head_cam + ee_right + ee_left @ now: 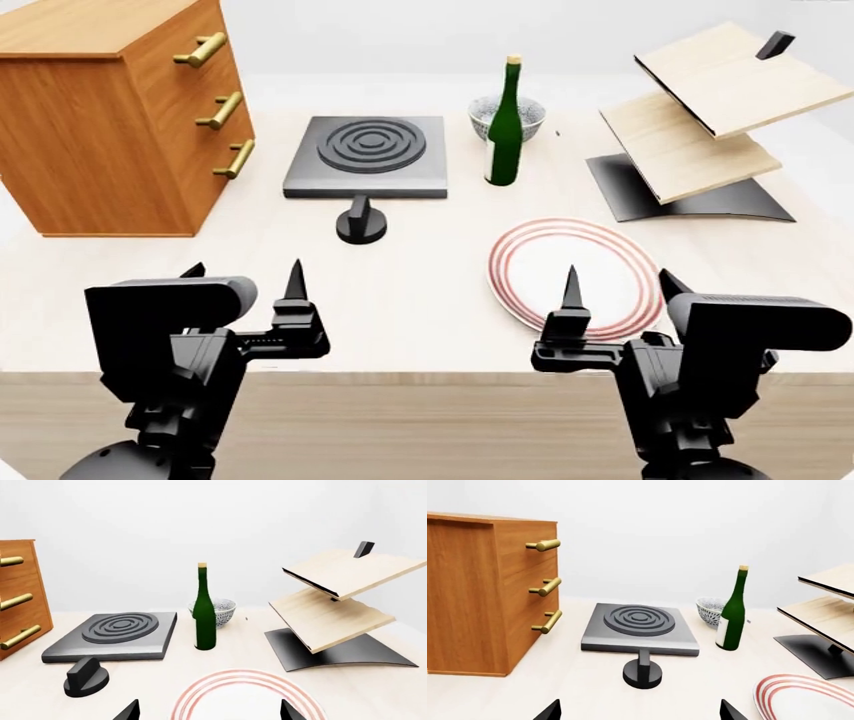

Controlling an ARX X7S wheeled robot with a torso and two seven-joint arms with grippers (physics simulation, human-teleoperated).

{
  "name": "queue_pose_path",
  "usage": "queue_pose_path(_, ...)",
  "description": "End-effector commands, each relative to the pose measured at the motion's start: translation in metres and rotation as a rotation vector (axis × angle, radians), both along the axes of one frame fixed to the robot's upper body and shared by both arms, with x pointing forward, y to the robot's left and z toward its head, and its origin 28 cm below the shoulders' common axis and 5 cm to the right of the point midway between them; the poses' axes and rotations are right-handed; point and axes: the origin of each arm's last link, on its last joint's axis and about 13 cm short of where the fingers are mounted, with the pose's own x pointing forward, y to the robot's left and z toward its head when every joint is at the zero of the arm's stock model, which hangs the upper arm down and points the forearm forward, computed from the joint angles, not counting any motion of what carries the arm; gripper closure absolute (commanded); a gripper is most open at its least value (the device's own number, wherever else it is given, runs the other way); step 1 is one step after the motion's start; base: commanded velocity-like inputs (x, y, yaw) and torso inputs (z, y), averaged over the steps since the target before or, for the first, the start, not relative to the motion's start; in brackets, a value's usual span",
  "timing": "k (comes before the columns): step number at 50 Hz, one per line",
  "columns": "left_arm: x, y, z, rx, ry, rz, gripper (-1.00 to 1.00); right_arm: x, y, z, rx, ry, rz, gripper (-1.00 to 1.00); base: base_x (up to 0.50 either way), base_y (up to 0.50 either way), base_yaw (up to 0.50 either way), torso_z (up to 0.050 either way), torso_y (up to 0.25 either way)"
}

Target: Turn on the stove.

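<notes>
The stove [367, 155] is a flat dark-grey slab with raised concentric rings at the table's far middle; it also shows in the left wrist view [640, 628] and the right wrist view [113, 635]. Its small black round-based knob [360, 221] stands just in front of it, also in the left wrist view [642, 670] and right wrist view [86, 677]. My left gripper [240, 285] is open and empty near the table's front left. My right gripper [621, 290] is open and empty at the front right, over the plate's near edge.
A wooden drawer chest [114, 115] with brass handles stands at the far left. A green bottle [505, 125] and a patterned bowl [514, 115] stand right of the stove. A red-ringed plate [574, 270] lies front right. A wooden shelf rack [701, 125] on a dark base stands far right.
</notes>
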Motion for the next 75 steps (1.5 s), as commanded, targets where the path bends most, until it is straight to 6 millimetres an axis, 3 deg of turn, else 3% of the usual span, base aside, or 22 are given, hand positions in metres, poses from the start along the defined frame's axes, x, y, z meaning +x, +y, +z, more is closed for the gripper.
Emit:
queue_pose_path(1,0.0,0.002,0.0,0.004,-0.001,0.006,-1.0,-0.002,-0.001,0.003,0.034,-0.02,0.015,-1.0,0.5,0.0,0.0,0.0,0.0)
queue_pose_path(32,0.0,0.003,-0.001,0.001,-0.013,0.016,-1.0,-0.001,0.0,-0.002,0.026,-0.002,0.007,-1.0,0.5,0.0,0.0,0.0,0.0)
queue_pose_path(43,0.007,0.005,-0.004,0.029,-0.059,0.022,-1.0,-0.002,-0.001,-0.004,0.014,-0.002,-0.006,-1.0,0.02,0.0,0.0,0.0,0.0)
queue_pose_path(53,0.042,0.017,-0.037,0.116,-0.072,0.092,-1.0,-0.002,-0.002,-0.004,-0.006,-0.005,-0.007,-1.0,0.0,0.0,0.0,0.0,0.0)
queue_pose_path(68,0.089,0.042,-0.108,0.238,0.016,0.178,-1.0,-0.002,-0.002,-0.005,-0.014,0.001,-0.006,-1.0,0.0,0.0,0.0,0.0,0.0)
queue_pose_path(75,0.101,0.047,-0.124,0.256,0.01,0.197,-1.0,-0.002,-0.002,-0.006,-0.016,0.0,-0.008,-1.0,0.0,0.0,0.0,0.0,0.0)
